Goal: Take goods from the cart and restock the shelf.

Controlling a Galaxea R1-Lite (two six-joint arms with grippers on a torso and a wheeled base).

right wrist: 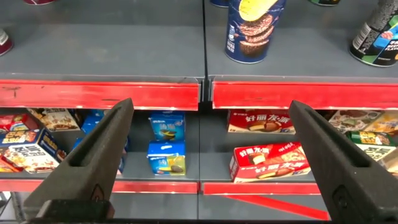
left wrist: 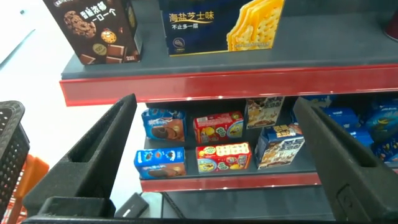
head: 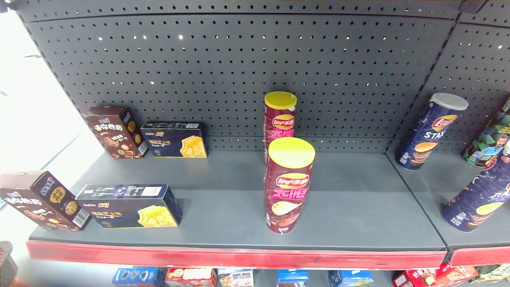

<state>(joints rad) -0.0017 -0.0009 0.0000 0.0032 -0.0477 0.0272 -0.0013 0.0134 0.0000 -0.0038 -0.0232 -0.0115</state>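
**Upper shelf**, grey w/ a red front lip, is pictured from the head view partly stocked. Two maroon crisp tubes w/ yellow lids are stood upright mid-shelf. The front tube is set just ahead of the rear tube, which is placed near the pegboard back. Their labels are marked w/ bright lettering and a pic of a crisp.

On the L side, a front cookie box, brown, and a front cracker box, dark blue, are laid just beside each other near the lip. A rear cookie box and a rear cracker box are paired by the pegboard.

In the R bay, a grey-lidded blue tube is stood near the back and a second blue tube nearer the lip.

The L claw is held spread w/ nothing btwn its fingers, in front of lower shelves of small snack boxes. A black mesh basket is seen at the edge.

The R claw is likewise spread and empty, before red boxes and blue packs.
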